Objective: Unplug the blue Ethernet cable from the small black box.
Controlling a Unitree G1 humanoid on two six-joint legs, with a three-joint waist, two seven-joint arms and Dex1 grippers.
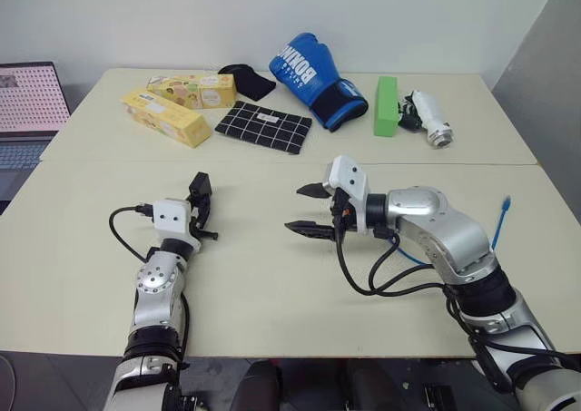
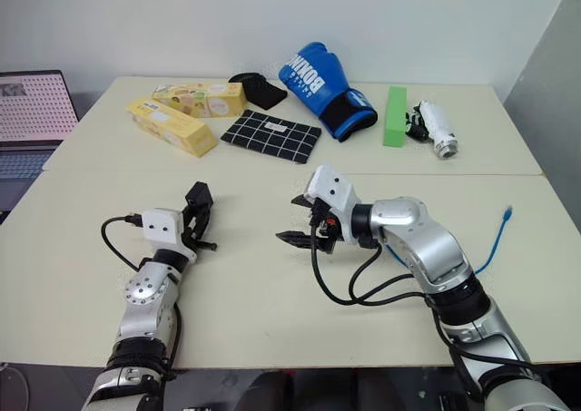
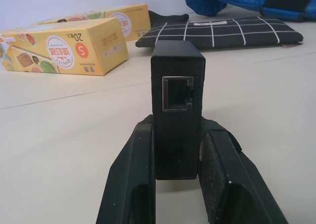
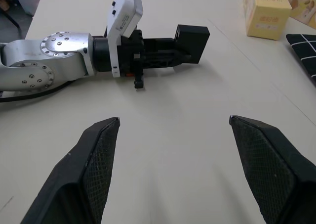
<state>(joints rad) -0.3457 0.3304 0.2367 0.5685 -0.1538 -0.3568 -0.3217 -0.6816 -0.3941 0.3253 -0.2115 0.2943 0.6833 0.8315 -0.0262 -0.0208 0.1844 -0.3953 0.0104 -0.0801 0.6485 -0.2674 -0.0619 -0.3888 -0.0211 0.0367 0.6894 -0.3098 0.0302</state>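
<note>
Yellow box [image 3: 69,48]: "S", "20". Blue boxing glove [image 1: 313,77]: "BOXING".

L gripper [image 3: 178,150] clamps small black box [image 3: 177,93]; port empty

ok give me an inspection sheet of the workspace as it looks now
surface: pale table, seam across its middle
job's things: small black box clamped in left end effector, its port empty; blue Ethernet cable loose on the table near the right arm, unplugged
clutter: two yellow boxes, black grid cloth, blue boxing glove, green block, white bottle
grippers: right end effector open, holding nothing
cables: black robot cables looped under the right arm
surroundings: laptop at the left, white wall
</note>
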